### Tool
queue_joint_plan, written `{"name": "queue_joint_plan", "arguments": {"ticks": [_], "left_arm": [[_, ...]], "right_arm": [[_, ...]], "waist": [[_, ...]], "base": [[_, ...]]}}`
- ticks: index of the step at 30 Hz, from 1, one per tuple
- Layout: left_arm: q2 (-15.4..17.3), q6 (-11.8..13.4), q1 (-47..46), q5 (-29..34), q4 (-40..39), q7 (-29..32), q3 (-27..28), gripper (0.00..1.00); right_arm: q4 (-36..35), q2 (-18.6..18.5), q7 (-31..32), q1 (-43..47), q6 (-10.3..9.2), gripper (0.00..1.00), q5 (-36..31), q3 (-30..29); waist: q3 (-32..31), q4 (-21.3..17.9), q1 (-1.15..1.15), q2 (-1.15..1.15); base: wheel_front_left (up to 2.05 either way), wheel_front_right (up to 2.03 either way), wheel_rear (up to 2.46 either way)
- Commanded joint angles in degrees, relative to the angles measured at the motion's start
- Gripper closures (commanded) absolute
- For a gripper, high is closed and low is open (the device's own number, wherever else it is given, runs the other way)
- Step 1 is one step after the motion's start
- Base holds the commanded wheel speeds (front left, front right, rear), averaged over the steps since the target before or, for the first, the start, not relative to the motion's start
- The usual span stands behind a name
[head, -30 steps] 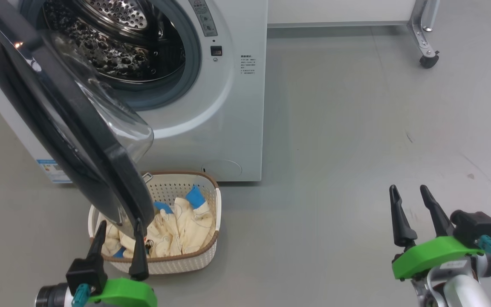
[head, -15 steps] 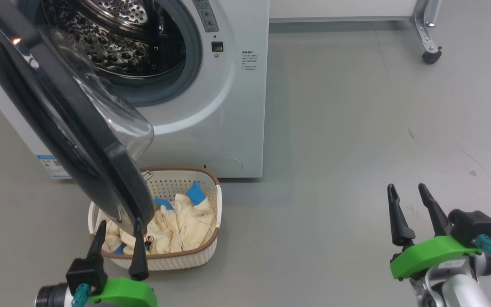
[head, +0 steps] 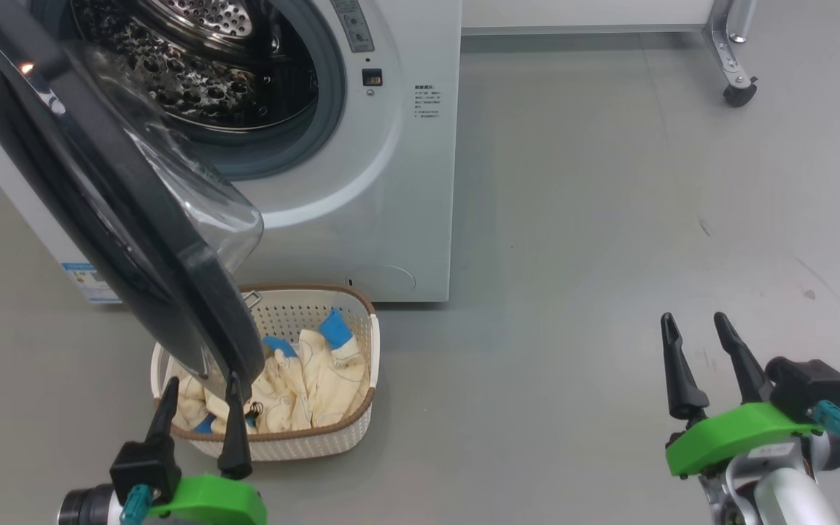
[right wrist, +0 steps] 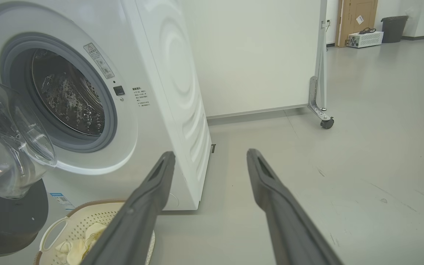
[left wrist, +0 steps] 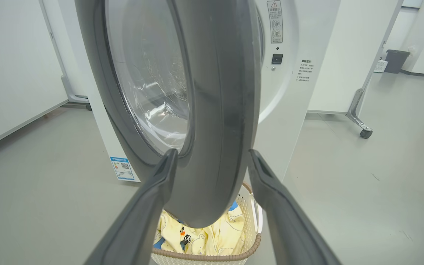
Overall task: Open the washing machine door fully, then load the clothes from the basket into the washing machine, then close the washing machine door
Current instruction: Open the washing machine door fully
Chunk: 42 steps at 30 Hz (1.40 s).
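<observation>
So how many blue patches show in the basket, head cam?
3 bright blue patches on the cream-yellow clothes: one at the far side of the cream perforated basket, one by the glossy black door rim, one near-left. The door may hide more.

Grey floor — castor leg, bin

Warning sticker: beside the round port of the washing machine we see a pale sticker with a red warning triangle on top; its small drawings we cannot read.
Printed block: some short dark text lines on the white front, too small for us to read.
Blue sticker: low on the front, the blue sticker carries a QR code; we cannot read its words.
Box label: a white label on a cardboard box, not readable.
</observation>
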Motion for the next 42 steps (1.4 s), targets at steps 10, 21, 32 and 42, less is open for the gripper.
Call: {"name": "queue_joint_plan", "arguments": {"ticks": [10, 21, 32, 42], "left_arm": [[0.8, 0.2, -1.9, -0.1, -1.8, -0.8, 2.4, 0.0], [0.8, 0.1, -1.8, -0.1, -2.0, -0.8, 2.2, 0.0], [0.8, -0.4, -1.7, 0.1, -2.1, -0.8, 2.7, 1.0], [0.8, -0.9, -1.4, 0.5, -3.1, -0.8, 4.0, 1.0]], "right_arm": [[-2.0, 0.1, -0.8, -2.0, 0.2, 0.0, 1.2, 1.1], [-1.7, 0.1, -0.8, -1.9, 0.2, 0.0, 0.1, 0.9], [-1.5, 0.2, -0.8, -1.8, 0.2, 0.0, 0.2, 0.9], [-1.2, 0.2, -0.8, -1.8, 0.2, 0.0, 0.3, 0.9]], "waist": [[0.0, 0.0, 0.0, 0.0], [-0.1, 0.1, 0.0, 0.0], [-0.1, 0.1, 0.0, 0.0], [-0.3, 0.2, 0.0, 0.0]], "base": [[0.0, 0.0, 0.0], [0.0, 0.0, 0.0], [0.0, 0.0, 0.0], [0.0, 0.0, 0.0]]}}
